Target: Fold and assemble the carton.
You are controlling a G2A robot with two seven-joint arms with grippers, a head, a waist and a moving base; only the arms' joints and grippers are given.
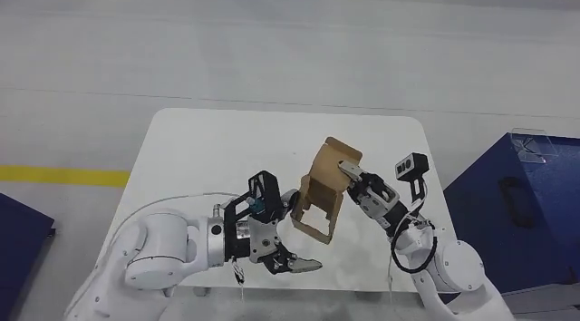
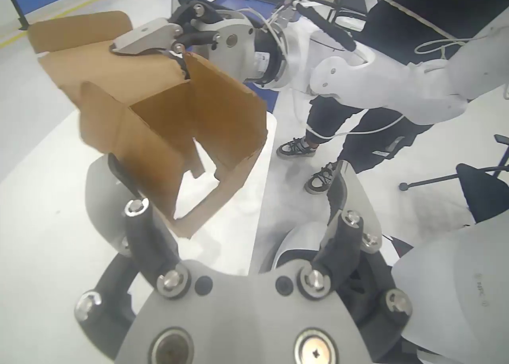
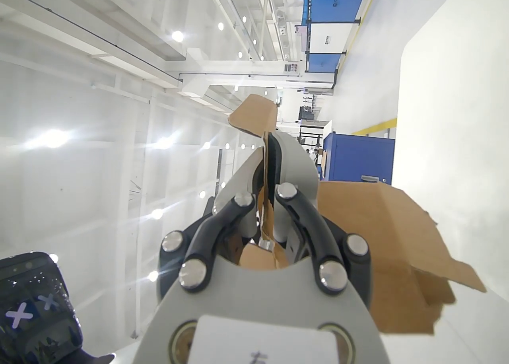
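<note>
My right gripper point(image 3: 267, 146) pinches the carton point(image 1: 322, 185) wall, left gripper point(image 2: 222, 172) gapes empty; pushing may tear that hold.

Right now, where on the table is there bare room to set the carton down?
The far half of the table, between its far edge and the carton, lies bare. The near edge is crowded: the right gripper holds the carton and the open left gripper sits beside it.

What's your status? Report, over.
Right gripper shut on carton edge. Left gripper open, at carton's lower end. Flaps loose, not yet folded.
</note>
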